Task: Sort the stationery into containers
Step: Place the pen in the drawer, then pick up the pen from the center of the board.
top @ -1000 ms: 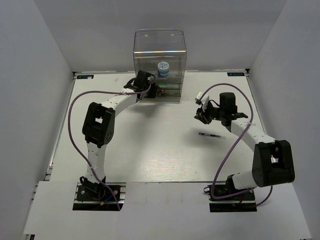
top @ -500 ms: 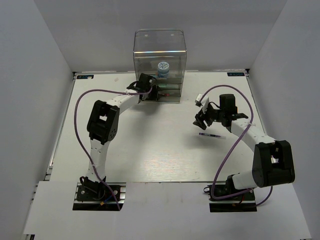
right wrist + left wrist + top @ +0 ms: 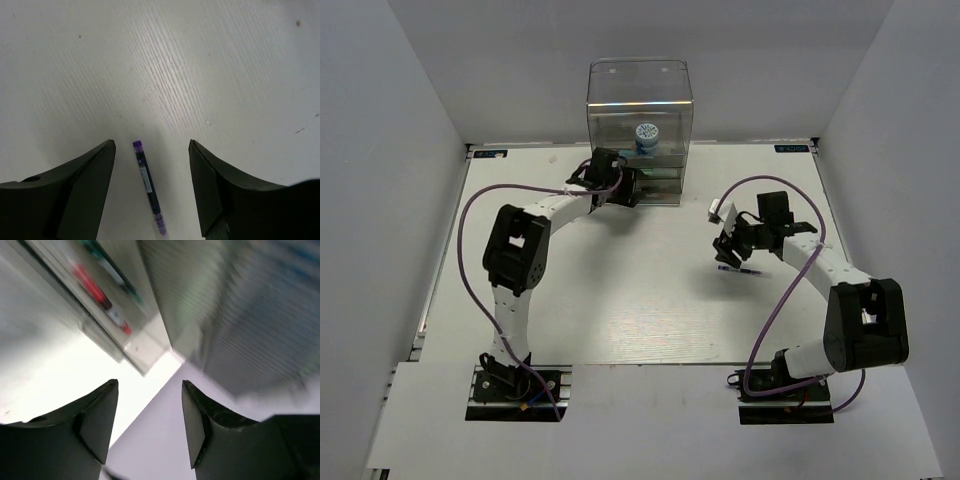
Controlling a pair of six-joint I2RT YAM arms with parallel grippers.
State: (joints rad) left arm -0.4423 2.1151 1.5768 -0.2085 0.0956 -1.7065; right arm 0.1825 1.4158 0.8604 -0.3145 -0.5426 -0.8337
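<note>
The clear smoky containers unit (image 3: pixel 638 110) stands at the back. A round blue-and-white tub (image 3: pixel 646 134) sits in its tall top box. My left gripper (image 3: pixel 630 188) is right at the drawers' front left corner. Its jaws (image 3: pixel 150 425) are open with nothing between them. In the left wrist view a thin red pen (image 3: pixel 95 290) and a green-tipped item (image 3: pixel 107 265) lie inside the drawers (image 3: pixel 135 347). A dark purple pen (image 3: pixel 148 185) lies on the table below the fingers of my open right gripper (image 3: pixel 151 147). From the top view the pen (image 3: pixel 752 271) is partly under that gripper (image 3: pixel 727 252).
White walls enclose the table (image 3: pixel 620 290) on the left, back and right. Purple cables loop beside both arms. The drawer unit's corner (image 3: pixel 145 371) is close in front of my left fingers.
The right gripper has come down and forward over the purple pen, which still lies on the table below its fingers. The left arm has shifted slightly at the drawers.
</note>
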